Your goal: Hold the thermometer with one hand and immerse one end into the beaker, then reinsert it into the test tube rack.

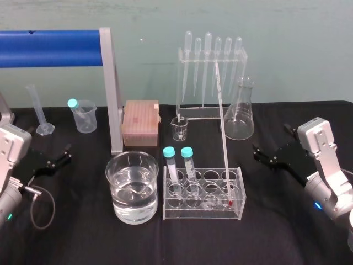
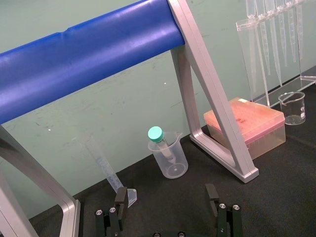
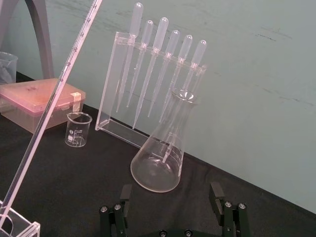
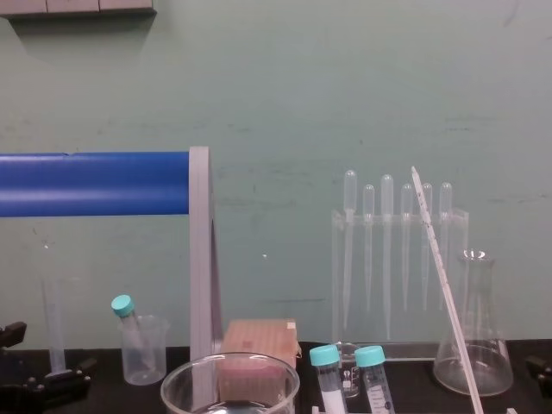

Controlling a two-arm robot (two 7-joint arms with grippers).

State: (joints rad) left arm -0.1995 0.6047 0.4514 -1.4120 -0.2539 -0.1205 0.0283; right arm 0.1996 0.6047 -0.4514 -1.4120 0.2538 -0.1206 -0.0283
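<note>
The thermometer (image 1: pixel 223 132) leans in the clear test tube rack (image 1: pixel 202 216), its reddish tip down in the rack's front right corner and its top tilted back toward the pipettes; I also see the thermometer (image 3: pixel 49 113) in the right wrist view and the thermometer (image 4: pixel 444 285) in the chest view. The wide beaker (image 1: pixel 132 155), part full of water, stands just left of the rack. My right gripper (image 1: pixel 258 154) hovers open above the cloth to the right of the rack, holding nothing, its fingertips (image 3: pixel 216 190) apart. My left gripper (image 1: pixel 67 153) hovers open at the far left, also empty.
A blue bar on a grey frame (image 1: pixel 110 88) stands back left, with a pink tip box (image 1: pixel 141 122) beside it. Behind the rack are a pipette stand (image 1: pixel 212 66), a small beaker (image 1: pixel 179 128) and a conical flask (image 1: pixel 240 110). A plastic cup (image 1: pixel 84 117) and a measuring cylinder (image 1: pixel 39 110) stand at the far left.
</note>
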